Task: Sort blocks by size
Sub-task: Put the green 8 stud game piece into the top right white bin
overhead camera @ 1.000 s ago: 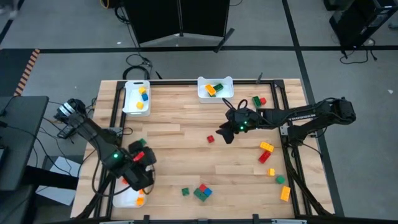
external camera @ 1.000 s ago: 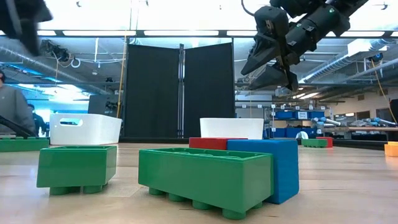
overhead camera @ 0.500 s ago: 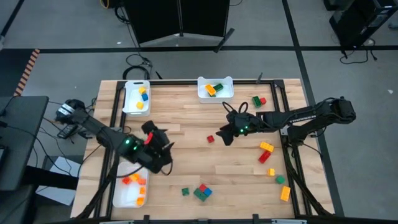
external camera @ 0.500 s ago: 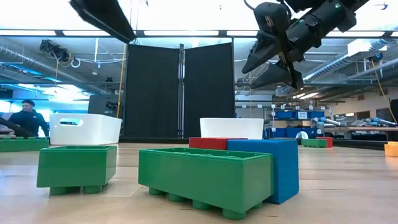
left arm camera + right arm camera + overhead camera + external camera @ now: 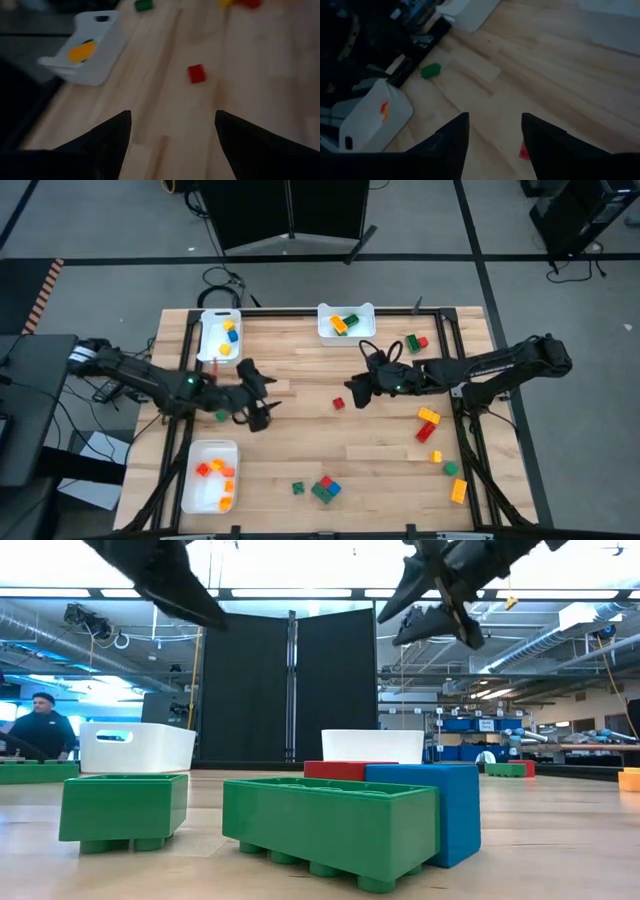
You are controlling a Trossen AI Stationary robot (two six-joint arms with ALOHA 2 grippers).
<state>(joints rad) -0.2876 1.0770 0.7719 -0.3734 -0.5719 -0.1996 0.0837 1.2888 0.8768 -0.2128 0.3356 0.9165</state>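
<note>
- Nearest the front edge of the table, a green, blue and red cluster of blocks sits with 1 small green block just beside it; in the low view they fill the foreground.
- At the front left corner, a white tray holds orange and red blocks.
- Along my right side lie loose blocks: an orange one nearest, then a small green one, a small yellow one, and an orange and red pair.
- My left gripper hangs above the table's left half, fingers spread wide, holding nothing; its wrist view shows only bare wood between them.
- A small green block lies near that gripper.
- My right gripper hovers over the middle of the table, fingers parted, with nothing between them.
- A small red block lies on the wood just beside my right gripper.
- Farther back, a green and red pair rests near the right rear.
- At the far edge stand 2 more white trays: the left one with yellow and blue blocks, the middle one with green and orange blocks.
</note>
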